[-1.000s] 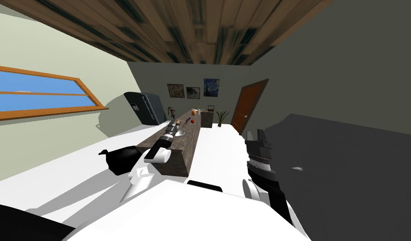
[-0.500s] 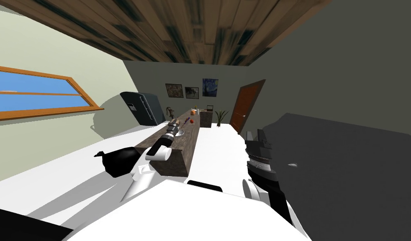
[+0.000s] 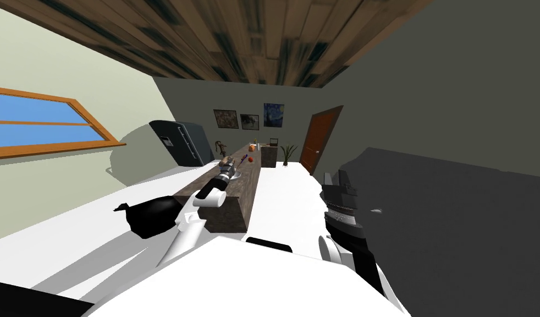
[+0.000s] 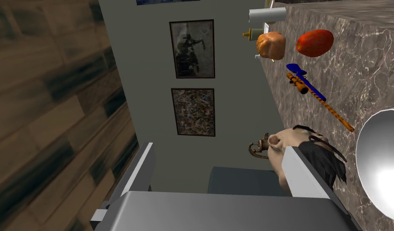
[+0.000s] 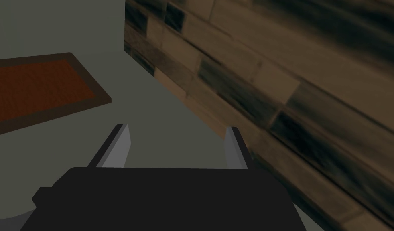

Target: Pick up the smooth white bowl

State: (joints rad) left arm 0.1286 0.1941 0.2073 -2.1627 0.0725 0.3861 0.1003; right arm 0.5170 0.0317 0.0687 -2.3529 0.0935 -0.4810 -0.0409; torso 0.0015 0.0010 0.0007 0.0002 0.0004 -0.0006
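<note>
Evidently the left gripper (image 4: 218, 148) hangs over the counter (image 4: 352, 60), fingers wide to take the bowl (image 4: 382, 160) sitting just right of it; the right gripper (image 5: 178, 130), also wide, idles.

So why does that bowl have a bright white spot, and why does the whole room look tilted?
Left wrist view: the bowl carries a bright glare patch on its inner surface, just outside the open left gripper. Head view: a very wide lens splays the walls, so the window and the counter slant together; that tilt is the camera's, not theirs.
</note>
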